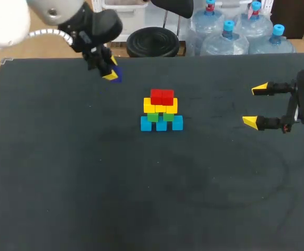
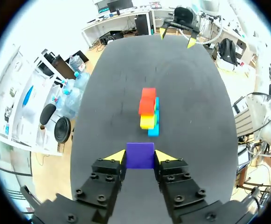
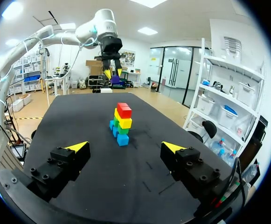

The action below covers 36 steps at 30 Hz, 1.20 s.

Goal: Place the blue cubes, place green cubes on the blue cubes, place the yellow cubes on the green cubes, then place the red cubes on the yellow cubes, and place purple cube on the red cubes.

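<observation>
A stepped stack of cubes (image 1: 161, 111) stands mid-table: blue cubes (image 1: 161, 124) at the base, green cubes (image 1: 160, 117) on them, yellow cubes (image 1: 160, 106) above, red cubes (image 1: 161, 97) on top. My left gripper (image 1: 111, 69) hangs above the table to the stack's far left, shut on the purple cube (image 2: 140, 155), which sits squarely between the yellow tips. The stack (image 2: 149, 111) lies ahead of the left gripper (image 2: 140, 156). My right gripper (image 1: 255, 105) stands open at the right, with nothing between its fingers. From the right wrist view the stack (image 3: 121, 123) is ahead of the right gripper (image 3: 126, 148).
The dark table top (image 1: 141, 188) carries nothing else besides the stack. My left arm (image 3: 56, 37) arches over the table's far side in the right wrist view.
</observation>
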Each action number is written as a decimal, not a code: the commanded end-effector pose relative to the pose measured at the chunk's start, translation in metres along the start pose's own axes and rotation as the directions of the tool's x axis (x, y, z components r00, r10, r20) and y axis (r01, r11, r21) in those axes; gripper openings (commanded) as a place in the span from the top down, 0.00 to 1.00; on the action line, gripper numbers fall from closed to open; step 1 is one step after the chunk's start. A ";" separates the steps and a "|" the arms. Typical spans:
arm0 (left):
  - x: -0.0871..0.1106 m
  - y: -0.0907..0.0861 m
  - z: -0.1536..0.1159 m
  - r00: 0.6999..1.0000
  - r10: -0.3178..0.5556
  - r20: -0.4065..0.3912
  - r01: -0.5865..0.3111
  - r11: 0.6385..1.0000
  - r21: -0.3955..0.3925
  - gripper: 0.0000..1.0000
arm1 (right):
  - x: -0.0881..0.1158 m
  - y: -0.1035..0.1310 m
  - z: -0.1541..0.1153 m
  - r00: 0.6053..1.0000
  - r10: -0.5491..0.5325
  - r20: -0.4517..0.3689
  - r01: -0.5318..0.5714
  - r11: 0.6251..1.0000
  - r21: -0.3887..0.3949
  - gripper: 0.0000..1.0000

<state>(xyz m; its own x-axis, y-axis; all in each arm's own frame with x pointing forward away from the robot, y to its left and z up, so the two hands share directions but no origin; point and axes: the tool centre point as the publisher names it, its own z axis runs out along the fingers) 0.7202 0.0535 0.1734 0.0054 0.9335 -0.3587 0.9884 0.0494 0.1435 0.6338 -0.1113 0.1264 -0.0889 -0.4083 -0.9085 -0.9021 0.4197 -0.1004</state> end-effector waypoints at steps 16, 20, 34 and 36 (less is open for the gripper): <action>-0.083 -0.007 0.018 0.998 0.057 -0.023 -0.056 0.998 0.018 1.00 | 0.000 0.000 0.000 1.000 -0.001 0.001 0.001 1.000 0.001 0.00; -0.088 -0.006 0.028 0.998 0.058 -0.028 -0.057 0.998 0.036 1.00 | 0.000 0.000 0.000 1.000 -0.001 0.001 0.001 1.000 0.001 0.00; -0.103 -0.006 0.051 0.998 0.065 -0.016 -0.063 0.994 0.090 1.00 | 0.000 0.000 0.000 1.000 -0.001 0.001 0.001 1.000 0.001 0.00; -0.104 -0.007 0.054 0.998 0.064 -0.015 -0.063 0.993 0.096 1.00 | 0.000 0.000 0.000 1.000 -0.001 0.001 0.001 1.000 0.001 0.00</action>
<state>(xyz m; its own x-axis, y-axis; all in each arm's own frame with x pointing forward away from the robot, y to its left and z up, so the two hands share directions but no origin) 0.7149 -0.0591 0.1621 0.0649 0.9386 -0.3388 0.9954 -0.0369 0.0883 0.6338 -0.1114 0.1264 -0.0889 -0.4083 -0.9085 -0.9021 0.4197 -0.1004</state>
